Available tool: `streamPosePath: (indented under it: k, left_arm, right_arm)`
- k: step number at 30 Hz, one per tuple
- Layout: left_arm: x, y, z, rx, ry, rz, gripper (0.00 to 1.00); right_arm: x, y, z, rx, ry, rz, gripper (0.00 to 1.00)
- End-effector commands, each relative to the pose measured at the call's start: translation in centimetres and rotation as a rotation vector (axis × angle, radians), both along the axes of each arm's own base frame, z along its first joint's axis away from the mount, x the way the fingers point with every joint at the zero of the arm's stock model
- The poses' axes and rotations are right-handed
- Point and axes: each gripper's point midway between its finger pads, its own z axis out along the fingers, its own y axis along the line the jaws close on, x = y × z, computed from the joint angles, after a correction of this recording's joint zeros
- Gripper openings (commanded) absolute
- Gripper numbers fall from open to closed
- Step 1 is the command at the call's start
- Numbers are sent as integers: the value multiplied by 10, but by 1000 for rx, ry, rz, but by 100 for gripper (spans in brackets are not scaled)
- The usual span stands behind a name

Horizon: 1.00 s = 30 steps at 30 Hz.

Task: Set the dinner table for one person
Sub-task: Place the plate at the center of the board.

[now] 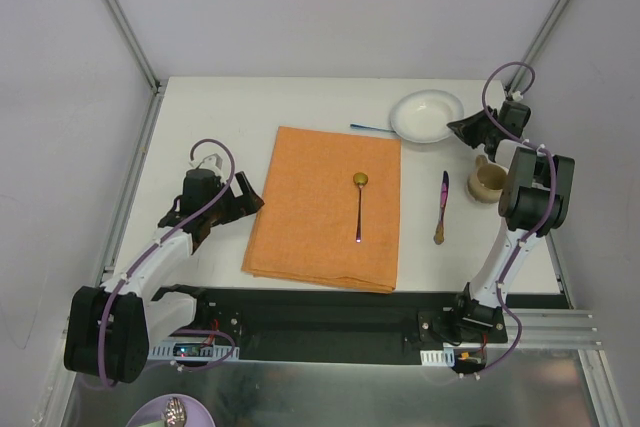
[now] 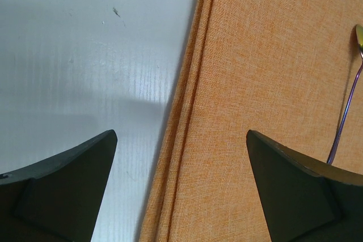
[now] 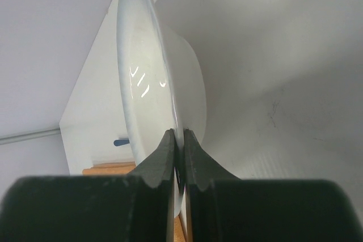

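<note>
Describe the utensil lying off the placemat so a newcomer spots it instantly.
Find the orange placemat in the middle of the white table. Just past its right edge, on bare tabletop, lies a slim utensil, left of the beige cup. Unlike the spoon, which lies on the cloth, it has a dark purple tip and no round bowl.
</note>
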Motion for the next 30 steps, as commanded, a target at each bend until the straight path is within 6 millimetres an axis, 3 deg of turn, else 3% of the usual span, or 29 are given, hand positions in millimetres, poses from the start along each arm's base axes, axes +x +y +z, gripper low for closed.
streamPosePath:
  k: [1, 7, 11, 21, 30]
  left_arm:
    - [4, -8, 7, -7, -15, -45, 99]
    - [3, -9, 6, -8, -8, -47, 99]
    - [2, -8, 4, -8, -7, -47, 99]
    - [1, -7, 5, -5, -14, -43, 99]
    - [1, -7, 5, -3, -14, -40, 99]
  right_arm:
    - [25, -1, 89, 22, -264, 20, 1]
    - [26, -4, 116, 52, -330, 8, 1]
    - [28, -11, 121, 42, -343, -17, 1]
    - [31, -31, 109, 28, -317, -81, 1]
    - [32, -38, 84, 21, -258, -89, 1]
